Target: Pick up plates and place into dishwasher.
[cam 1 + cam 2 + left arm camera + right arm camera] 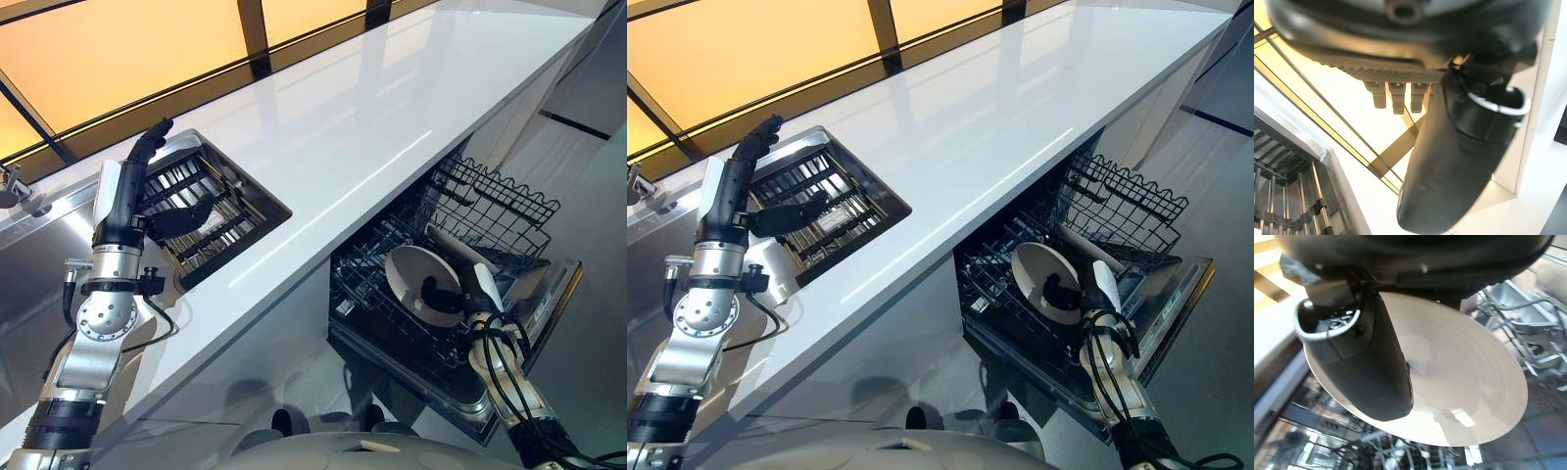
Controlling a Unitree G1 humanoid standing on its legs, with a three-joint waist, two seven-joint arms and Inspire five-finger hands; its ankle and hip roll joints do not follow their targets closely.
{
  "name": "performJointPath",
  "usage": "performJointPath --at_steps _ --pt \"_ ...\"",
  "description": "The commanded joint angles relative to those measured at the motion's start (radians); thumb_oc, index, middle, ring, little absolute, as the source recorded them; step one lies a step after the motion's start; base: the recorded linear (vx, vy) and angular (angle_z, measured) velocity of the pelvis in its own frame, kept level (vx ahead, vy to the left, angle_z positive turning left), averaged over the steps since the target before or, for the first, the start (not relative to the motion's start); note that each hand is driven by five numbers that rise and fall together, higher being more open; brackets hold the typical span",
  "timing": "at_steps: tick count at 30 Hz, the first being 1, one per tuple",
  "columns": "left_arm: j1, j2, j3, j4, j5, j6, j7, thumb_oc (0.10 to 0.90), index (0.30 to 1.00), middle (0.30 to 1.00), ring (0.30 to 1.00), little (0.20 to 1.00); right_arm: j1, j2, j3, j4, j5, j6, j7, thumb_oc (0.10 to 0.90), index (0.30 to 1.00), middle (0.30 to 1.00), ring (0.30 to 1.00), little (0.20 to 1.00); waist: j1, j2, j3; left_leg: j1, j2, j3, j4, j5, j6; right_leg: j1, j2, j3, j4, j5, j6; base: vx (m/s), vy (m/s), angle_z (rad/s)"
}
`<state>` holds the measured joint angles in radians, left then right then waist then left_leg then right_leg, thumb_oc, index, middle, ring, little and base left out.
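A white plate [411, 272] stands tilted over the lower rack [372, 284] of the open dishwasher, under the counter's right part. My right hand [477, 292] is shut on its rim. Its thumb [1369, 367] presses on the plate's face [1464, 391], and its fingers are hidden behind the plate. My left hand [130, 201] is raised over the sink's drying rack [220, 220] at the left. It is open, with fingers pointing up, thumb [1459, 161] out to the side, and nothing in it.
A long white counter [372, 127] runs from the sink to the far right. A black wire basket [495, 201] stands at the dishwasher's far side, above the lowered door [554, 294]. A faucet [14, 186] sits at the left edge.
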<state>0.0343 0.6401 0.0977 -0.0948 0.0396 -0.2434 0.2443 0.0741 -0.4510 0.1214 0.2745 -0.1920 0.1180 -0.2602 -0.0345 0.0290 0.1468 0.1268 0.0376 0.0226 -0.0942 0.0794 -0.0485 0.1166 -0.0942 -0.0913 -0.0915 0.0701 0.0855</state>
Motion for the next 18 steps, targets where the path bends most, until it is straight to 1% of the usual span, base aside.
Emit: performJointPath --at_steps 1,8,9,10,11,12,18 --pt "-0.087 0.052 0.069 -0.003 0.007 -0.071 0.041 0.800 0.900 0.900 0.900 0.900 -0.110 -0.049 -0.009 -0.037 -0.075 -0.038 -0.022 0.100 0.300 0.300 0.300 0.200 0.002 0.001 -0.019 0.049 -0.112 0.030 0.007 -0.154 0.098 -0.007 0.095 -0.038 0.106 -0.140 -0.005 0.00 0.000 0.00" --pt "-0.091 0.054 0.059 -0.010 0.011 -0.063 0.039 0.800 0.900 0.900 0.900 0.900 -0.115 -0.055 0.024 -0.027 -0.122 -0.002 -0.005 0.105 0.305 0.305 0.305 0.205 0.005 -0.001 -0.017 0.050 -0.112 0.027 0.007 -0.153 0.098 -0.005 0.095 -0.038 0.105 -0.140 -0.006 0.00 0.000 0.00" --pt "-0.092 0.056 0.058 -0.010 0.010 -0.063 0.039 0.800 0.900 0.900 0.900 0.900 -0.116 -0.057 0.028 -0.024 -0.125 -0.001 -0.004 0.166 0.356 0.356 0.356 0.266 0.006 -0.001 -0.017 0.050 -0.112 0.027 0.007 -0.152 0.098 -0.005 0.095 -0.039 0.105 -0.140 -0.006 0.00 0.000 0.00" --pt "-0.092 0.058 0.059 -0.012 0.007 -0.060 0.037 0.800 0.900 0.900 0.900 0.900 -0.118 -0.059 0.031 -0.026 -0.128 0.006 0.004 0.276 0.451 0.451 0.451 0.376 0.006 -0.001 -0.017 0.051 -0.112 0.028 0.007 -0.152 0.098 -0.003 0.095 -0.039 0.105 -0.139 -0.005 0.00 0.000 0.00" --pt "-0.092 0.059 0.059 -0.012 0.006 -0.060 0.038 0.800 0.900 0.900 0.900 0.900 -0.118 -0.059 0.034 -0.026 -0.126 0.008 0.005 0.440 0.592 0.592 0.592 0.540 0.006 -0.001 -0.016 0.051 -0.112 0.028 0.007 -0.153 0.098 -0.003 0.095 -0.040 0.105 -0.139 -0.005 0.00 0.000 0.00" --pt "-0.093 0.060 0.058 -0.010 0.004 -0.061 0.038 0.800 0.900 0.900 0.900 0.900 -0.119 -0.059 0.037 -0.026 -0.126 0.009 0.004 0.800 0.900 0.900 0.900 0.900 0.006 -0.001 -0.015 0.052 -0.111 0.028 0.007 -0.152 0.098 -0.003 0.094 -0.040 0.106 -0.140 -0.005 0.00 0.000 0.00" --pt "-0.095 0.057 0.054 -0.010 0.007 -0.059 0.037 0.800 0.900 0.900 0.900 0.900 -0.122 -0.059 0.040 -0.044 -0.129 0.001 -0.004 0.800 0.900 0.900 0.900 0.900 0.006 -0.001 -0.013 0.052 -0.111 0.026 0.007 -0.152 0.098 -0.004 0.095 -0.039 0.109 -0.141 -0.005 0.00 0.000 0.00"
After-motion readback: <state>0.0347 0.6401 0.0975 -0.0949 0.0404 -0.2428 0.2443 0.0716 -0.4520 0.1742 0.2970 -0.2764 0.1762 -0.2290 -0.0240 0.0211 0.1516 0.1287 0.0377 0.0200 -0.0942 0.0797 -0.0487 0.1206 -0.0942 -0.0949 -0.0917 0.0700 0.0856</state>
